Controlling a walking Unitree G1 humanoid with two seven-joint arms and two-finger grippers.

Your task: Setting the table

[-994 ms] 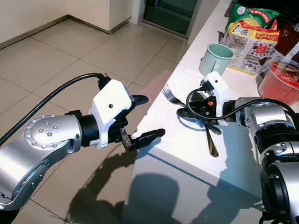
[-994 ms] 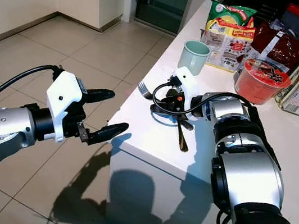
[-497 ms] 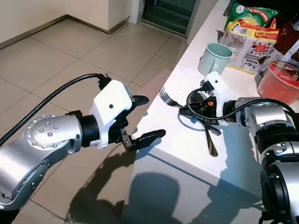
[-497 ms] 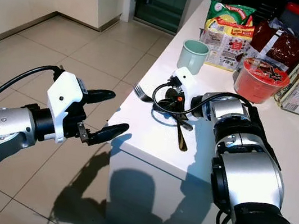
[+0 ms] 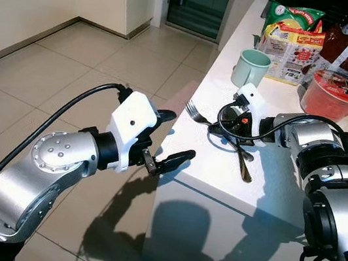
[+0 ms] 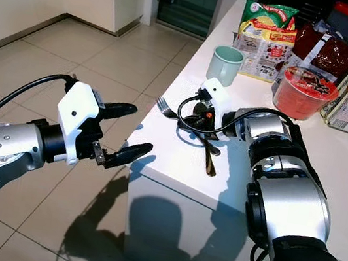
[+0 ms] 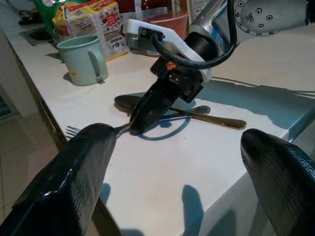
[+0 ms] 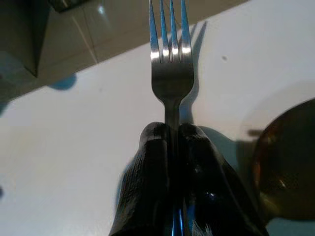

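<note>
My right gripper (image 5: 220,126) is shut on a silver fork (image 5: 194,112), held low over the white counter (image 5: 207,169) near its left edge. The tines point toward the floor side, and in the right wrist view the fork (image 8: 171,73) sticks out between the closed fingers (image 8: 152,162). A gold spoon (image 5: 243,164) lies on the counter just beside the gripper, its bowl partly hidden under it. My left gripper (image 5: 171,137) hovers open off the counter's corner with nothing in it. In the left wrist view its fingers (image 7: 74,182) frame the right gripper (image 7: 147,113) and the spoon (image 7: 216,119).
A pale green mug (image 5: 250,68) stands behind the fork. A red lidded bowl (image 5: 335,95) and several food packets (image 5: 295,37) crowd the back of the counter. Tiled floor (image 5: 71,68) lies to the left, with a dark doorway (image 5: 197,2) beyond.
My left gripper has edged slightly toward the counter corner. The right gripper still holds the fork in nearly the same spot.
</note>
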